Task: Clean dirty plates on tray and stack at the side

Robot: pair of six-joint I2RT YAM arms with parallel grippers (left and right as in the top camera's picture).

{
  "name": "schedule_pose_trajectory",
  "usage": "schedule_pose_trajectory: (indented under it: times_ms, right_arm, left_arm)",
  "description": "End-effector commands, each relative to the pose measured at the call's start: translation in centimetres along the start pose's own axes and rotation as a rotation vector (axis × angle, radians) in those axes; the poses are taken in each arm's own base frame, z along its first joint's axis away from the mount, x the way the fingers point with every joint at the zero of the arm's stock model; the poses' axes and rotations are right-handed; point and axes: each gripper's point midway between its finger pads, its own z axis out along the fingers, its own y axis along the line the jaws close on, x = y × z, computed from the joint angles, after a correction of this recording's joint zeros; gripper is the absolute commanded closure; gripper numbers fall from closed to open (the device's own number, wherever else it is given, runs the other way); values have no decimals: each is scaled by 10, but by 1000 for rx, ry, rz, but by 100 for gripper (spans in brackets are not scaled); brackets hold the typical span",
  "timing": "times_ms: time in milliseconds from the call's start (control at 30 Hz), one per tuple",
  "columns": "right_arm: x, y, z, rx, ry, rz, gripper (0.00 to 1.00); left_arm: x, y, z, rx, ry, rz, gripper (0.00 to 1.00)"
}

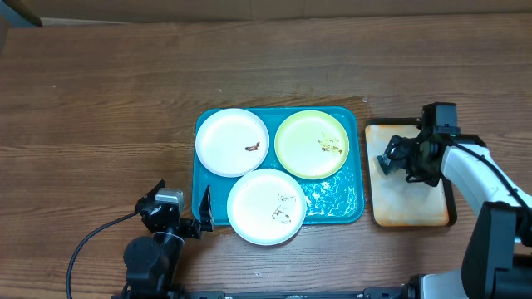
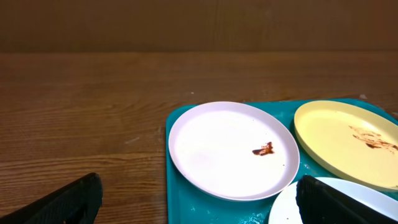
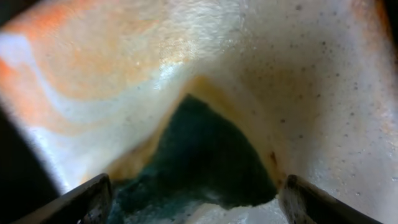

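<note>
Between the spread fingers of the right gripper lies a dark green pad with a yellowish edge. The jaws stand wide apart, one on each side of it, and neither can be seen to press on it. The pad rests on the wet cream floor of the small tray, which is streaked with orange and has a dark rim. This tray sits on the table just beside the right edge of the teal tray, and the right arm reaches over it from the table's right side.

The left gripper is also wide open and holds nothing. It hovers at the teal tray's near left corner, with one finger over bare wood and the other over the tray's left edge.

All three plates lie flat on the teal tray. The near white plate, marked with thin dark smears, overhangs the tray's front edge. Behind it to the left lies the second white plate with one small brown smear. To its right is the pale yellow-green plate with brownish streaks. The tray's bare near right corner glistens wet.
</note>
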Motion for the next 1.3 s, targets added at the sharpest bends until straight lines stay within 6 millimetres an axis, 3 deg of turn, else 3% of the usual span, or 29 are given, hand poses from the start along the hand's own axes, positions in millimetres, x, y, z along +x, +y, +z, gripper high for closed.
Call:
schedule_pose_trajectory:
  times_ms: [0,167,400,433,467,500,567,667,800,867,900,933,1033,1133,1200,1267]
  right_arm:
    - [-12,-26,-6,153,-57,99,11]
    - [-10,-45,-10,255,-85,215,11]
    - [-9,-49,-11,272,-115,416,9]
    - [-12,-43,-9,236,-110,391,19]
    - [-15,-35,-8,196,-106,348,38]
    - [-20,-25,-6,141,-104,277,46]
    - [-26,-8,-5,57,-106,161,46]
    - [-29,-3,-5,32,-113,95,46]
    - [-24,-5,-5,38,-95,159,64]
    - [-19,-7,-4,45,-75,255,89]
    - [-14,-9,-4,52,-60,323,88]
    - [-11,-9,-4,55,-47,377,74]
    - [-5,-4,-4,27,-13,442,45]
    - [-5,-2,-4,17,-10,415,42]
    - [-7,-2,-4,19,-18,321,51]
    - [-7,-2,-4,20,-19,264,51]
  left_arm:
    - [0,0,0,1,-6,12,0]
    - [0,0,0,1,-6,12,0]
    - [0,0,0,1,-6,12,0]
    - [0,0,0,1,-6,12,0]
    - [0,0,0,1,-6,12,0]
    - [0,0,0,1,-6,12,0]
    - [0,0,0,1,-6,12,0]
    - [0,0,0,1,-6,12,0]
    - [0,0,0,1,-6,12,0]
    - [0,0,0,1,-6,12,0]
    - [0,0,0,1,-6,12,0]
    - [0,0,0,1,-6,12,0]
    - [0,0,0,1,-6,12,0]
    - [0,0,0,1,-6,12,0]
    - [0,0,0,1,-6,12,0]
    - [0,0,0,1,-6,12,0]
